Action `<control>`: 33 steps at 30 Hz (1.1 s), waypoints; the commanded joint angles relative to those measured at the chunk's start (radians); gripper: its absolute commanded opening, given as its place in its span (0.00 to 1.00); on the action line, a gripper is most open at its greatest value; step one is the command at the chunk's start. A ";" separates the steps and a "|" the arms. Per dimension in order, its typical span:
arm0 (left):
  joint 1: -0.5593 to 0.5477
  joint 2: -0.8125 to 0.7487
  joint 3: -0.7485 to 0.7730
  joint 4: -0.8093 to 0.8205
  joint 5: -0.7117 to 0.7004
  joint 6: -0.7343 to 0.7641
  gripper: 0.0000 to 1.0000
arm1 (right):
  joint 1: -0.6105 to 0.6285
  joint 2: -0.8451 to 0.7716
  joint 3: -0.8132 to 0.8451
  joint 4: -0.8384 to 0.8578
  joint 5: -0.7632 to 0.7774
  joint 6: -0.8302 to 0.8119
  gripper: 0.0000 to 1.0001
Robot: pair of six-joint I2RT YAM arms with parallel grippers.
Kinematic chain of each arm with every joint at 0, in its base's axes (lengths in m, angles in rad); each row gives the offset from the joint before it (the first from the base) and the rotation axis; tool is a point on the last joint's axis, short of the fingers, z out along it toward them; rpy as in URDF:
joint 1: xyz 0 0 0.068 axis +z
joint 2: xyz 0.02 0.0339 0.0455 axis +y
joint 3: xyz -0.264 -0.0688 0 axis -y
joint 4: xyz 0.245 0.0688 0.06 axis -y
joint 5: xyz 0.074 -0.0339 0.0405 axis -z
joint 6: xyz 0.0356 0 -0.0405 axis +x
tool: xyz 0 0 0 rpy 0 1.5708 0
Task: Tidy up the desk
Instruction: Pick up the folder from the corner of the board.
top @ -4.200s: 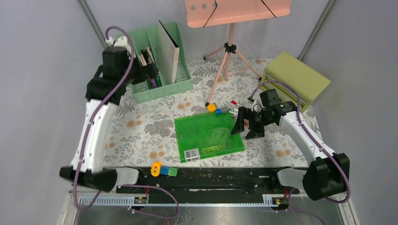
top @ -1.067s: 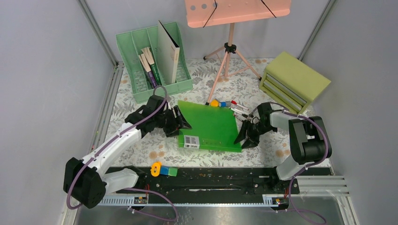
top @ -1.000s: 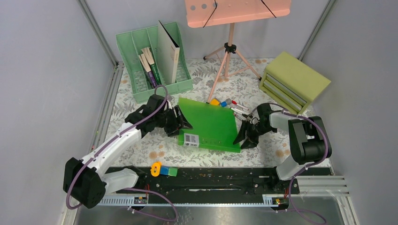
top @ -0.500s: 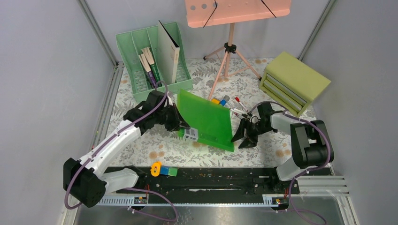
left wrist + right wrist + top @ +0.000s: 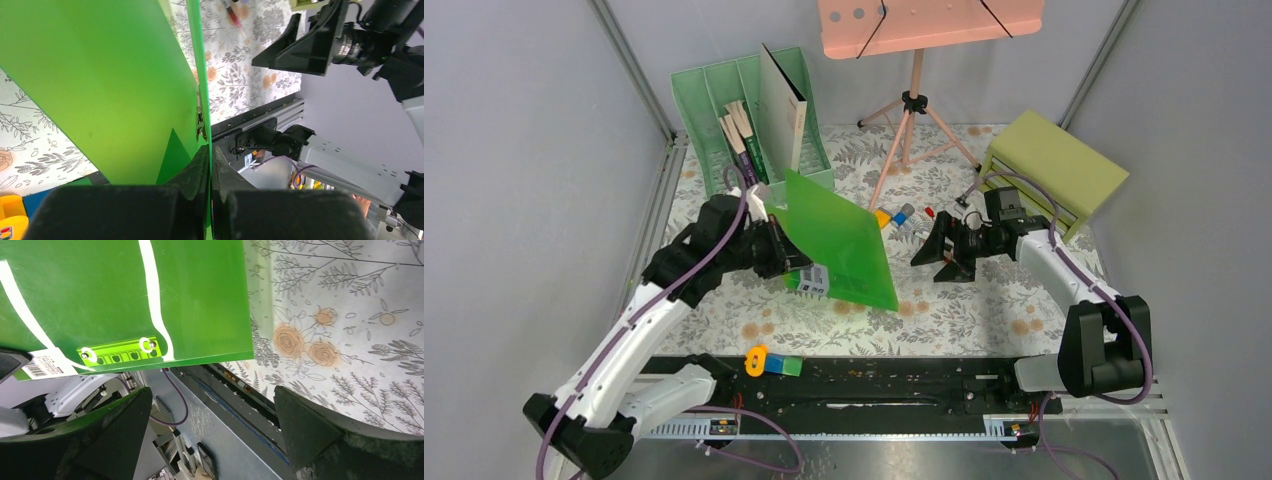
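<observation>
The left gripper [image 5: 792,263] is clamping its closed jaws on the near edge of a green folder [image 5: 839,240], holding it tilted up above the desk [image 5: 994,312], just in front of the green file rack [image 5: 734,203]. The right gripper [image 5: 939,258] is hovering near the folder's right edge, jaws spread wide and gripping nothing. The flowered desk is lying beneath both arms.
</observation>
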 commanded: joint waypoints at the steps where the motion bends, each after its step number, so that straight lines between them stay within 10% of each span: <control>1: 0.003 -0.071 0.067 0.030 0.000 0.005 0.00 | 0.007 -0.024 0.036 -0.037 -0.075 0.031 0.99; 17: 0.010 -0.139 0.064 0.207 0.091 -0.074 0.00 | 0.165 0.024 -0.157 0.309 -0.190 0.357 1.00; 26: 0.010 -0.146 0.066 0.217 0.108 -0.074 0.00 | 0.165 0.030 -0.331 1.153 -0.284 0.915 0.99; 33: 0.019 -0.174 0.060 0.176 0.048 -0.070 0.00 | 0.145 0.061 -0.373 1.537 -0.256 1.162 0.80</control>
